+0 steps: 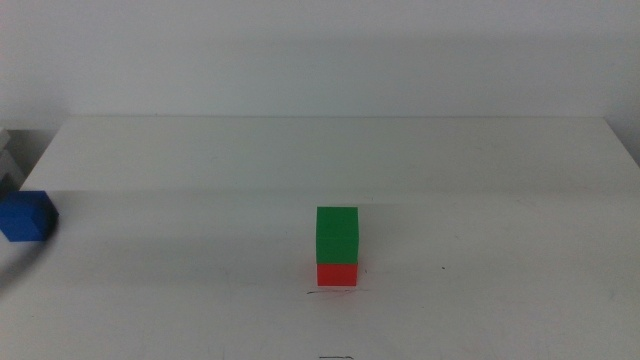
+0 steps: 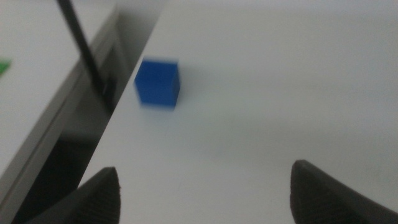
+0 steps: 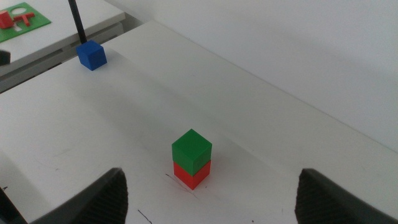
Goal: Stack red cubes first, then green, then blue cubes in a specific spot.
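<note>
The green cube (image 1: 337, 234) sits squarely on the red cube (image 1: 337, 273) near the table's front centre, by a thin pencil mark. The blue cube (image 1: 25, 216) rests alone at the table's far left edge. Neither arm shows in the middle view. In the left wrist view my left gripper (image 2: 204, 173) is open and empty, hanging above the table a short way from the blue cube (image 2: 158, 83). My right gripper (image 3: 211, 186) is open and empty too, held high and back from the green cube (image 3: 191, 149) on the red cube (image 3: 193, 175). The right wrist view also shows the blue cube (image 3: 92, 55) far off.
The white table (image 1: 480, 180) ends just left of the blue cube, where its edge (image 2: 118, 115) drops to a dark gap. A thin black rod (image 2: 81, 43) stands by that edge. A green board (image 3: 23, 17) with red parts lies on a side surface beyond.
</note>
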Robot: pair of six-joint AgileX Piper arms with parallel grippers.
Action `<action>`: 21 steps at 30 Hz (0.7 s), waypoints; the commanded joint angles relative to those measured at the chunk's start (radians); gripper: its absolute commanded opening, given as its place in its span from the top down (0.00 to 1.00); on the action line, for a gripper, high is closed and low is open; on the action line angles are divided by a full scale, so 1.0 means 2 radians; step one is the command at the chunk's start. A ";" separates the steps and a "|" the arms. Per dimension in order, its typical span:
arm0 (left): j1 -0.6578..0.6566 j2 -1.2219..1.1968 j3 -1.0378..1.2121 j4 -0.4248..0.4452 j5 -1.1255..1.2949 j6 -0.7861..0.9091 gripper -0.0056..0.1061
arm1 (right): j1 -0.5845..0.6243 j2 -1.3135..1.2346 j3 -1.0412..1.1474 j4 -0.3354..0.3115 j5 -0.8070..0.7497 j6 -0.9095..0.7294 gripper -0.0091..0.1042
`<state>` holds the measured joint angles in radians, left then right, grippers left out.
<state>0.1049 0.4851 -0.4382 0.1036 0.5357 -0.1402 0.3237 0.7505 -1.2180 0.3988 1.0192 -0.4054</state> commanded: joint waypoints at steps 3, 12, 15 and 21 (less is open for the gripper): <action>-0.003 0.110 -0.148 -0.001 0.136 0.020 0.11 | 0.002 0.002 -0.011 0.007 -0.036 -0.006 0.25; -0.003 0.303 -0.331 -0.016 0.268 0.090 0.11 | 0.002 0.002 -0.011 0.007 -0.036 -0.006 0.25; -0.002 0.353 -0.368 -0.014 0.294 0.089 0.11 | 0.002 0.002 -0.011 0.007 -0.036 -0.006 0.25; 0.043 0.435 -0.424 -0.044 0.309 0.099 0.11 | 0.002 0.002 -0.011 0.007 -0.036 -0.006 0.25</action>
<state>0.1577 1.3466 -1.2270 0.0419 1.1657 0.0474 0.3237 0.7515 -1.2180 0.3988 1.0192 -0.4054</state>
